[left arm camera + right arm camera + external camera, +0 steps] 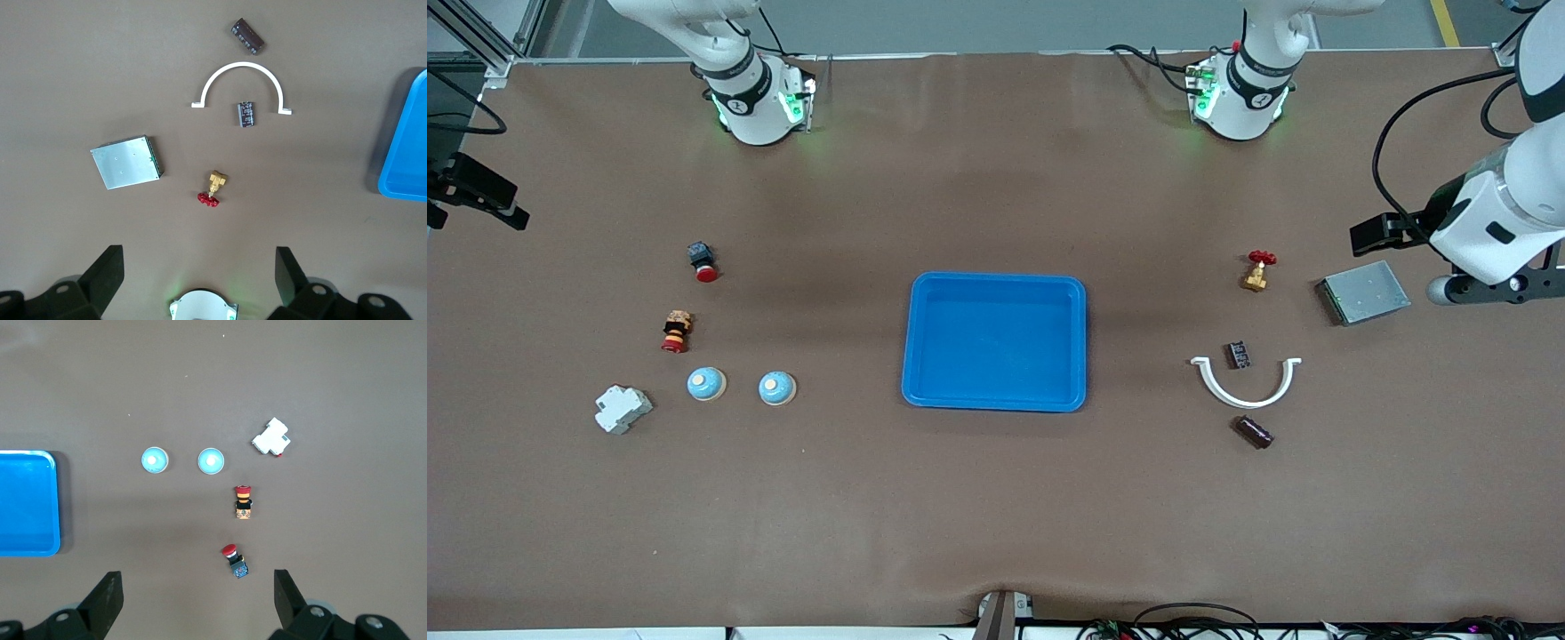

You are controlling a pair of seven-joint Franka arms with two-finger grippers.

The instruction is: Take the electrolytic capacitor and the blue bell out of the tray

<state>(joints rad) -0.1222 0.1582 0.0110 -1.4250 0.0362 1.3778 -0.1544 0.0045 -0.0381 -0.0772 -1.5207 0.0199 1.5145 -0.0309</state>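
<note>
Two light blue bells stand side by side toward the right arm's end of the table; they also show in the right wrist view. A dark cylindrical capacitor lies toward the left arm's end. A smaller black capacitor lies inside a white half ring. A blue tray sits empty mid-table. My left gripper is open and empty, high above the table. My right gripper is open and empty, high over the table near a red push button.
A brass valve with a red handle and a metal box lie near the capacitors. The red push button, a second switch and a white breaker lie near the bells. The left arm's hand hangs high at the table's end.
</note>
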